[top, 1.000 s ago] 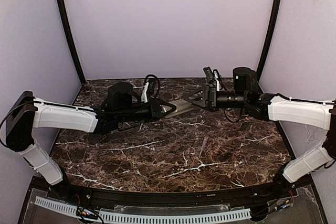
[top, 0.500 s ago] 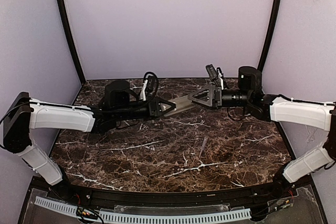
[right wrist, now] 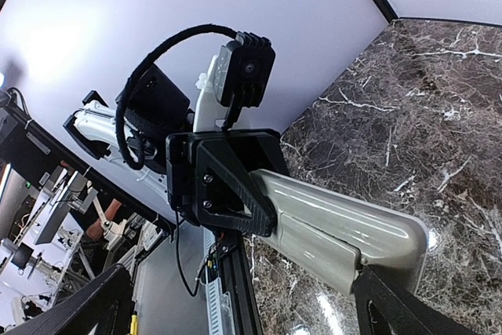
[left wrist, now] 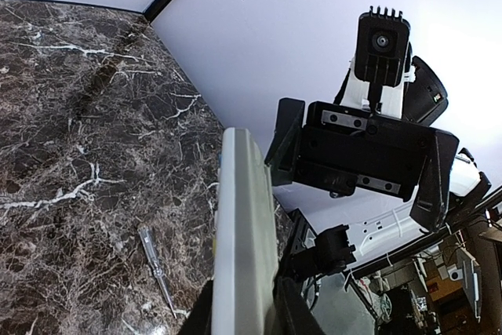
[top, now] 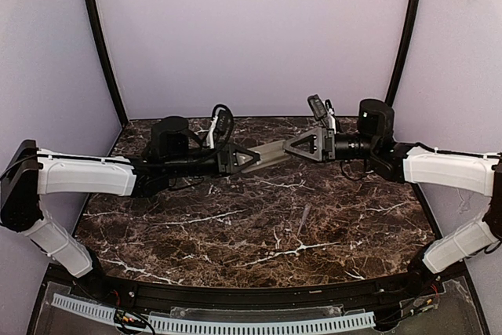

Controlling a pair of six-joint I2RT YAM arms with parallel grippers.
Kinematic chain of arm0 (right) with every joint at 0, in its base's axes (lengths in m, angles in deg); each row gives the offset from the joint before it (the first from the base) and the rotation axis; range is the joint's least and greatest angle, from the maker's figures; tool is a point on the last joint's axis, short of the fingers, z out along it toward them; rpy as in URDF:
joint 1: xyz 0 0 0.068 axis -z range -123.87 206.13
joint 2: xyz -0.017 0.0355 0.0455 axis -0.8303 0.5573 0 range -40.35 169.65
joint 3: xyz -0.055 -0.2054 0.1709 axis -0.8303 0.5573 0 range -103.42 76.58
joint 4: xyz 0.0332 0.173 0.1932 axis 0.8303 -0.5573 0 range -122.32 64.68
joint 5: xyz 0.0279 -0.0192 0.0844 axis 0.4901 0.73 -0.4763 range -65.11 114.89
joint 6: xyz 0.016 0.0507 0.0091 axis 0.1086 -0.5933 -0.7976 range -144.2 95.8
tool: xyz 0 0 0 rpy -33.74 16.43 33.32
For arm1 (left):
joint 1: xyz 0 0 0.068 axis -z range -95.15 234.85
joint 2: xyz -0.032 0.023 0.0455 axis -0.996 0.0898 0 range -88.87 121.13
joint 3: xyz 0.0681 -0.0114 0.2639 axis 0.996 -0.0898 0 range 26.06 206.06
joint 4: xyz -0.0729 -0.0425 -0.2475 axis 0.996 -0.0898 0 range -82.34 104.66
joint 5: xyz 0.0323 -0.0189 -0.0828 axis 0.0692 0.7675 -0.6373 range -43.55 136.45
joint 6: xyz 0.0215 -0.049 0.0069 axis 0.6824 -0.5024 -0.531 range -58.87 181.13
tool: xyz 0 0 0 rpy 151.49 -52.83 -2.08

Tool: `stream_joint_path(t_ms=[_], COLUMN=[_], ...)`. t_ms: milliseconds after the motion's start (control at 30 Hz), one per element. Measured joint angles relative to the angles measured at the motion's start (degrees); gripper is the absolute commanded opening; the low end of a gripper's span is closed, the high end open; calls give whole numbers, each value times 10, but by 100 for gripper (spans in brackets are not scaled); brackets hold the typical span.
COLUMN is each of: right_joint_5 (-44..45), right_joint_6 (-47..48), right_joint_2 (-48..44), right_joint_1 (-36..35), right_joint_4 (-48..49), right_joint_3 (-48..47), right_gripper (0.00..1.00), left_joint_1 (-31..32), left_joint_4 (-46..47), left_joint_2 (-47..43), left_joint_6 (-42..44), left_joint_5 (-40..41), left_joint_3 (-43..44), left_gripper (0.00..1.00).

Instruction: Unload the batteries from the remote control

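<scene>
Marble table (top: 259,225) lay under the remote control (top: 273,153), held aloft mid-frame in the clamped left gripper (top: 252,158), batteries unseen; right gripper (top: 292,149) gaped at its free end, so slide the cover (right wrist: 314,250) squarely, I'd say.

No words, numbers, brand marks or signs can be read in any of the three views. The remote control (right wrist: 337,229) shows only its plain grey back, and no lettering is legible on it
</scene>
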Motion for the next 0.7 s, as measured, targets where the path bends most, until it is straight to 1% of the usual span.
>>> stream_joint_path(t_ms=[700], right_joint_5=[-42], right_joint_6=[-3], right_joint_2=[4], right_joint_1=[5], right_joint_4=[28], right_joint_3=[13], right_gripper=[99], left_joint_1=[-3], left_joint_4=[-16], left_joint_2=[-7], left_joint_6=[33], left_joint_5=[-21], left_joint_3=[-1], left_gripper=[0])
